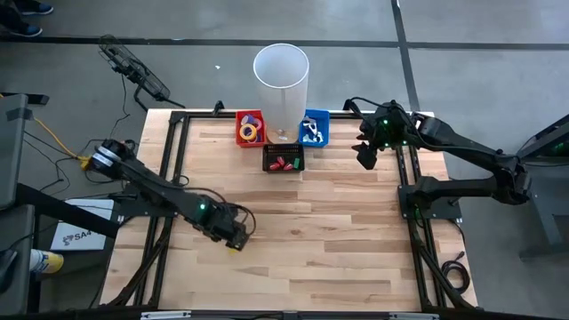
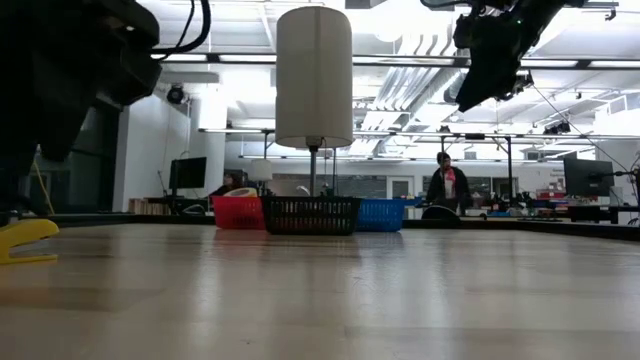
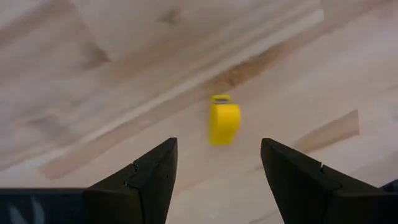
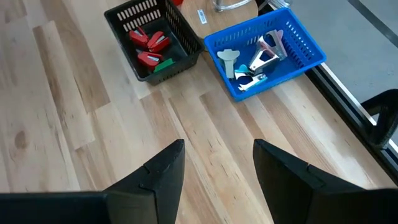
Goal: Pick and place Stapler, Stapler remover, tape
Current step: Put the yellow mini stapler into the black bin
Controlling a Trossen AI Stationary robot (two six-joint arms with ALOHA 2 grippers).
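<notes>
We saw two matte black jointed arms, a green light glowing on each wrist, ending in dark, wedge-shaped fingers (image 3: 149, 180).

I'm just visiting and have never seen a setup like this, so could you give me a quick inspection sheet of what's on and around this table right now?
Surface: wooden table, mostly bare planks.
Job's things: red basket holding tape rolls; black basket holding small red items and a green one; blue basket holding pale metal tools; a small yellow object lying alone on the wood.
Clutter: tall white cylinder behind the baskets.
Grippers: left gripper open, above the yellow object; right gripper open and empty, raised near the blue basket.
Cables: yellow and black cables on the floor to the left.
Surroundings: a person standing far behind the table.
</notes>
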